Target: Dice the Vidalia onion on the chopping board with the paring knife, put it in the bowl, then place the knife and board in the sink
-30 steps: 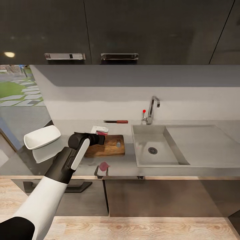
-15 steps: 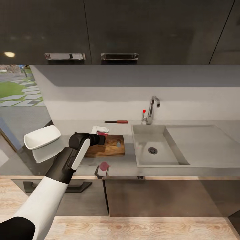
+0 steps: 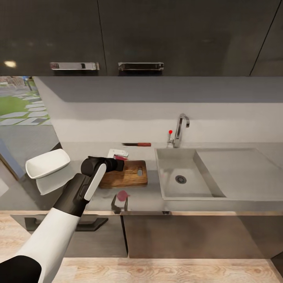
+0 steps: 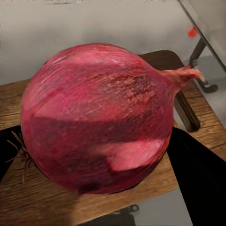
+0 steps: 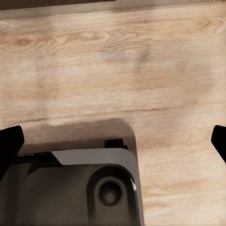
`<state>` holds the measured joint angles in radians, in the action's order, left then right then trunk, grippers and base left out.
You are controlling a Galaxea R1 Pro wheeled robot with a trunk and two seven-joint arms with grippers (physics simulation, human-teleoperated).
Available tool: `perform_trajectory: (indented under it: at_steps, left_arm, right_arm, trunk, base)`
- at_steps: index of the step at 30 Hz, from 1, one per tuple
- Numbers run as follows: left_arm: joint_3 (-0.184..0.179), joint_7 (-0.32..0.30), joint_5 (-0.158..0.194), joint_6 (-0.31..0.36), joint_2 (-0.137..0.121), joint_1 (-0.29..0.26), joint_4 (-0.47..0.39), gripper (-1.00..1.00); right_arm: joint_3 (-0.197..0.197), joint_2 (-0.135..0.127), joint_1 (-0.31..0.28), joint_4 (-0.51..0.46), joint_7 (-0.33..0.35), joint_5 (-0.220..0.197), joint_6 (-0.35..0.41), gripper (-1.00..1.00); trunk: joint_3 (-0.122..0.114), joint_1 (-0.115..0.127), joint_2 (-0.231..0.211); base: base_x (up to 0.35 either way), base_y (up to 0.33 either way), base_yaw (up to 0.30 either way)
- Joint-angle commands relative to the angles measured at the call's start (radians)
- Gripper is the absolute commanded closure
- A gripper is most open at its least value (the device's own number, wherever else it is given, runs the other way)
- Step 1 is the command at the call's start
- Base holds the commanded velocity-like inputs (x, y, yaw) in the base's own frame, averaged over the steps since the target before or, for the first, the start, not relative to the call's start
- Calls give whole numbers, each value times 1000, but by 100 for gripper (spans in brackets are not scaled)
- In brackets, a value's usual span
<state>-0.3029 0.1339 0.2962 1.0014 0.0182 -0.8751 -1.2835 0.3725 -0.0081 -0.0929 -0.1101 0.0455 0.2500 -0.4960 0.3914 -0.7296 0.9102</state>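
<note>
Head view: left gripper (image 3: 120,163) over the board's (image 3: 129,177) far left end, clamped on the onion (image 3: 120,157), barely peeking out red. Knife (image 3: 136,144) by the backsplash, bowl (image 3: 46,162) at the counter's (image 3: 145,196) left end, sink (image 3: 184,175) right.

Left wrist: onion (image 4: 96,117) squeezed between 2 dark fingers (image 4: 197,174), probably just above the board (image 4: 42,197).

Right wrist: right fingertips (image 5: 9,143) spread wide over wood floor (image 5: 141,61).

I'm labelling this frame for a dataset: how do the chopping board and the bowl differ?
The chopping board is dark brown wood, flat, with a slot-shaped handle hole; the bowl is glossy white with sloping sides. The board lies close to the sink, while the bowl sits farther left, near the countertop's end. The left gripper holds the onion over the board, not the bowl. Both rest on the countertop.
</note>
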Motion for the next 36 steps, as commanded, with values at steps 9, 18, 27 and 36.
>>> perform_trajectory:
  at_steps: [9, 18, 27, 36]
  left_arm:
    - [-1, 10, 11, 3, -3, -1, 0, 100]
    - [-1, 10, 11, 3, 0, -1, 19, 100]
    - [-1, 10, 11, 3, 2, -1, 32, 100]
    - [-2, 10, 11, 1, 27, -1, 65, 100]
  right_arm:
    - [9, 1, -1, -2, 12, 4, -4, -100]
    - [10, 0, -1, -1, 9, 2, -4, -100]
    - [8, -2, -1, -1, 8, 3, -16, -100]
    - [6, -2, -1, 3, 11, 4, -90, -100]
  trunk:
    - [1, 0, 1]
    - [1, 0, 1]
    - [1, 0, 1]
    - [1, 0, 1]
  base:
    - [19, 0, 0]
    - [0, 0, 158]
    - [0, 0, 20]
    - [25, -22, 0]
